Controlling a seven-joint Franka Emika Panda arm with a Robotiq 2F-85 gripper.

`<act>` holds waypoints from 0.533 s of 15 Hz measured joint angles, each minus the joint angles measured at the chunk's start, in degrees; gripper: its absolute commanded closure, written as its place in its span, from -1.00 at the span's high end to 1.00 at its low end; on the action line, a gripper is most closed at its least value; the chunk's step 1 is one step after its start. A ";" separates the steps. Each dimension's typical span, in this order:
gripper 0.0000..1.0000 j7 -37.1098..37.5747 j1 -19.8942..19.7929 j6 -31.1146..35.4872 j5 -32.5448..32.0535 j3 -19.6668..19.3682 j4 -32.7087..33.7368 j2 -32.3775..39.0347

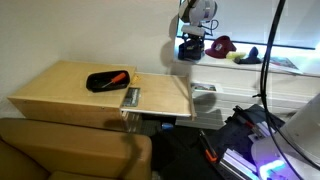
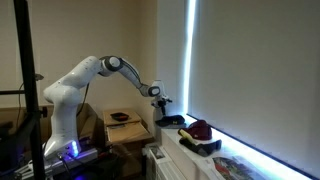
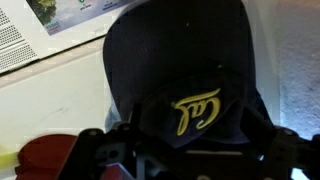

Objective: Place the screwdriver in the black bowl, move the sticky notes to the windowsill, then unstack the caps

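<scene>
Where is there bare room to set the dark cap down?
Bare: the windowsill in front of the red cap; the tabletop beyond the black bowl, away from the sill. Crowded around the gripper and dark cap at the sill's back.

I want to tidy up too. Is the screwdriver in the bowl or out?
In. The orange-handled screwdriver lies inside the black bowl.

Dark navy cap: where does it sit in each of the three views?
Exterior view: dark navy cap upper right, just left of the red cap.
Exterior view: near centre, left of the red cap.
Wrist view: fills the middle, gold logo showing; red cap at lower left.
Shared landmark: the red cap, in all three.
</scene>
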 measured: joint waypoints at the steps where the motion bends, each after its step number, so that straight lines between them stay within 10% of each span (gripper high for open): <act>1: 1.00 0.00 -0.04 -0.01 0.00 0.09 0.01 0.00; 8: 1.00 13.50 3.56 -4.63 -15.86 -3.64 3.40 5.27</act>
